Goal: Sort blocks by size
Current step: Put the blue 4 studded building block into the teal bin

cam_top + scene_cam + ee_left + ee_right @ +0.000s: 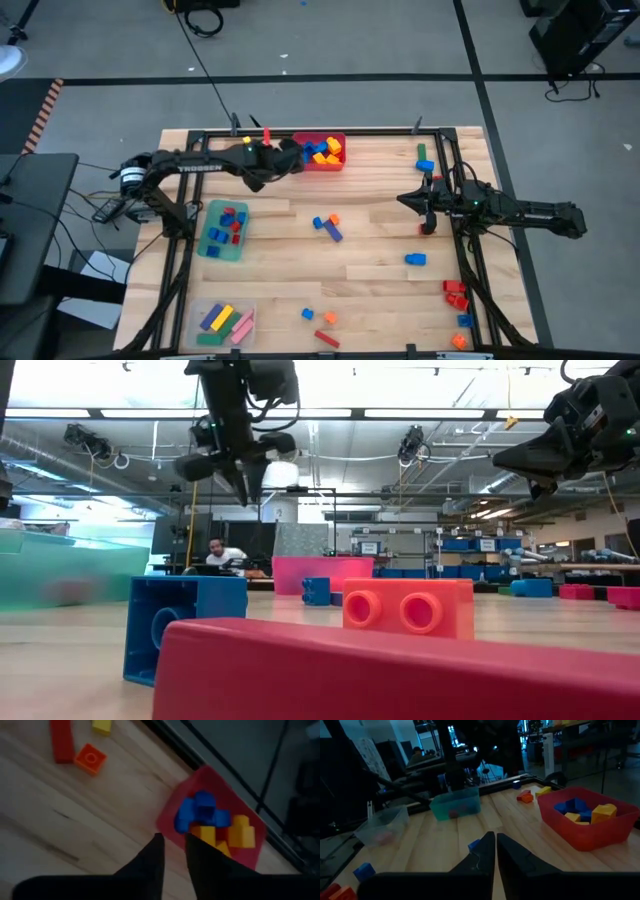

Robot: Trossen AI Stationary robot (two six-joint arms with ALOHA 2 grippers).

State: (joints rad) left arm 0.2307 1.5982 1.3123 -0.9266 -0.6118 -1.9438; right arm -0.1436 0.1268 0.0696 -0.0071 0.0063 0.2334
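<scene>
The left gripper [292, 158], its dark fingers [150, 865] nearly together and holding nothing, hangs over the nine o'clock rim of the red plastic bin [322, 165], which holds blue, yellow and orange toy blocks [324, 150]. The right gripper [405, 199], fingers closed and empty, hovers toward the table's three o'clock edge. Between the two grippers lies bare wood; a loose blue bar [328, 229] lies mid-table. Three bins in all: red, green [223, 229], clear [221, 323].

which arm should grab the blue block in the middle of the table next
Probably the right. Its pincer hangs over open table nearer the blue block, with bare wood between. The left pincer hovers at the red bin along the far edge. Neither visibly holds anything.
</scene>
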